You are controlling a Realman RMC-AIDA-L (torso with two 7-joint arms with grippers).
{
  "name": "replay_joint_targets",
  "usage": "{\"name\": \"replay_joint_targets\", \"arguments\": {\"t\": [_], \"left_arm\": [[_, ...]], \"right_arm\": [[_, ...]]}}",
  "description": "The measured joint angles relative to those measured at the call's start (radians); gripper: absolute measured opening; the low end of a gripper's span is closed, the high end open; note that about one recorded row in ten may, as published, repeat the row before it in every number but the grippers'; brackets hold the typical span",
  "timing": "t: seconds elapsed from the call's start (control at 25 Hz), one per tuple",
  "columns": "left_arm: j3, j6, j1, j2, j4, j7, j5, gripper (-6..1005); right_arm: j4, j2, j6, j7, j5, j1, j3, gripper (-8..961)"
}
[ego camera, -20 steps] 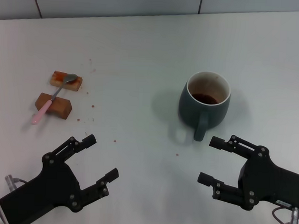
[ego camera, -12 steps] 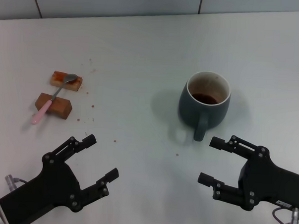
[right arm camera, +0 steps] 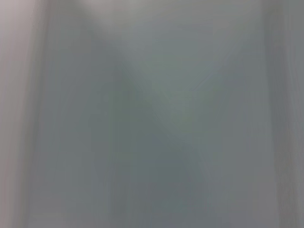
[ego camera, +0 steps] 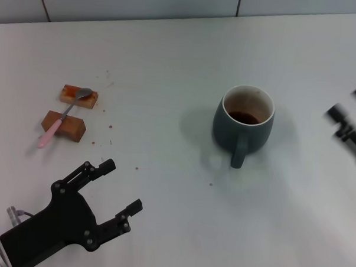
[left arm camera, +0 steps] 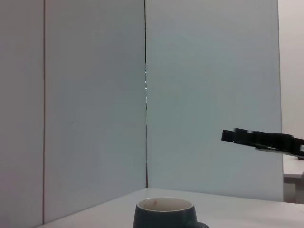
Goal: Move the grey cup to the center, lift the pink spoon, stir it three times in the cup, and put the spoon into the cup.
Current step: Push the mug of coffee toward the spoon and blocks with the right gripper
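Note:
The grey cup [ego camera: 243, 120] stands upright right of the table's middle, its handle turned toward me and dark brown stains inside; the left wrist view catches its rim [left arm camera: 164, 207]. The pink spoon [ego camera: 55, 128] lies far left, its handle across the nearer brown block [ego camera: 64, 124] and its silver bowl on the farther block [ego camera: 79, 95]. My left gripper [ego camera: 122, 185] hovers open and empty at the front left, short of the spoon. My right gripper [ego camera: 346, 100] is at the right edge, right of the cup and blurred, fingers apart, holding nothing.
Small reddish crumbs and specks [ego camera: 110, 126] dot the white table [ego camera: 169, 62] between the blocks and the cup. A tiled wall [ego camera: 142, 2] runs along the table's far edge. The right gripper [left arm camera: 261, 138] shows as a dark bar in the left wrist view.
My right gripper has swung from the front right, near the cup's handle, up and out to the right edge. The left gripper, cup and spoon have stayed put.

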Motion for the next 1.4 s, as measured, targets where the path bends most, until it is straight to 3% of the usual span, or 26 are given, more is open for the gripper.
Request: {"name": "replay_joint_targets", "arguments": {"t": [0.24, 0.36, 0.64, 1.0, 1.4], "left_arm": [[0.003, 0.0, -0.001, 0.0, 0.0, 0.001, 0.0, 798], [0.005, 0.003, 0.0, 0.0, 0.001, 0.001, 0.0, 797], [0.008, 0.005, 0.0, 0.0, 0.004, 0.002, 0.0, 793], [0.009, 0.008, 0.003, 0.0, 0.006, 0.002, 0.005, 789], [0.009, 0.012, 0.008, 0.0, 0.007, 0.003, 0.006, 784]], "right_arm": [[0.023, 0.0, 0.174, -0.032, 0.054, 0.011, 0.145, 675], [0.055, 0.001, 0.264, -0.126, 0.054, 0.04, 0.154, 454], [0.206, 0.003, 0.386, -0.443, 0.018, 0.11, 0.133, 288], [0.262, 0.004, 0.439, -0.502, -0.015, 0.149, 0.127, 24], [0.292, 0.003, 0.51, -0.503, -0.086, 0.191, 0.128, 12]]}}
